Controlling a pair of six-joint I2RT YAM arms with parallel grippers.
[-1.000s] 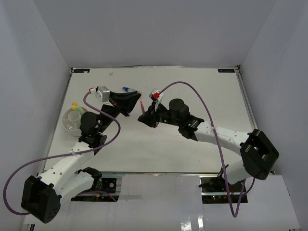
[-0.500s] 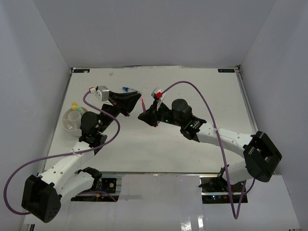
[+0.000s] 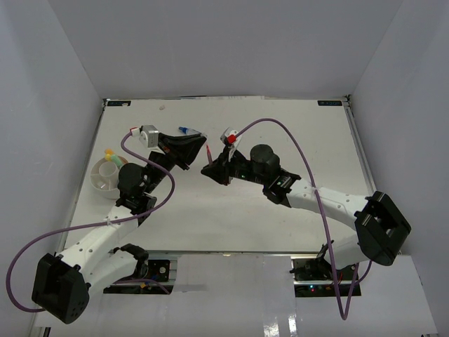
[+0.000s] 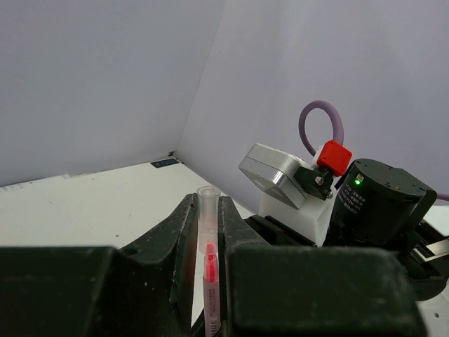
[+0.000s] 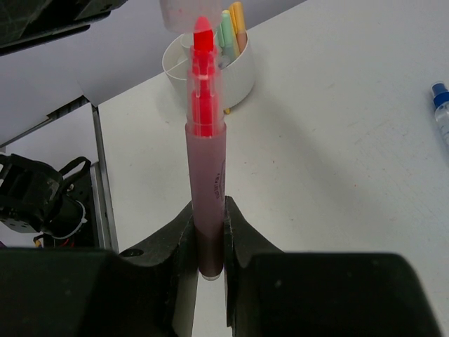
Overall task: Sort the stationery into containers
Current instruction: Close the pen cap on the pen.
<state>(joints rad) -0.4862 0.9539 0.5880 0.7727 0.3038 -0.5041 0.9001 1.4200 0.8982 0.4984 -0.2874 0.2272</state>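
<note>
Capping looks in hand: right gripper (image 5: 207, 226) clamps red marker (image 5: 205, 161) upright near table centre, left gripper (image 4: 208, 210) pinches clear cap (image 4: 208, 228) over its tip. Next: seat cap squarely, then carry to nine-o'clock dish (image 3: 100, 185).

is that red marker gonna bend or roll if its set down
Probably stiff: the red marker stands straight though the right gripper pinches only its lower end. Its round, smooth barrel would likely roll on the flat table. It looks like light plastic; the clear cap sits in the left gripper.
</note>
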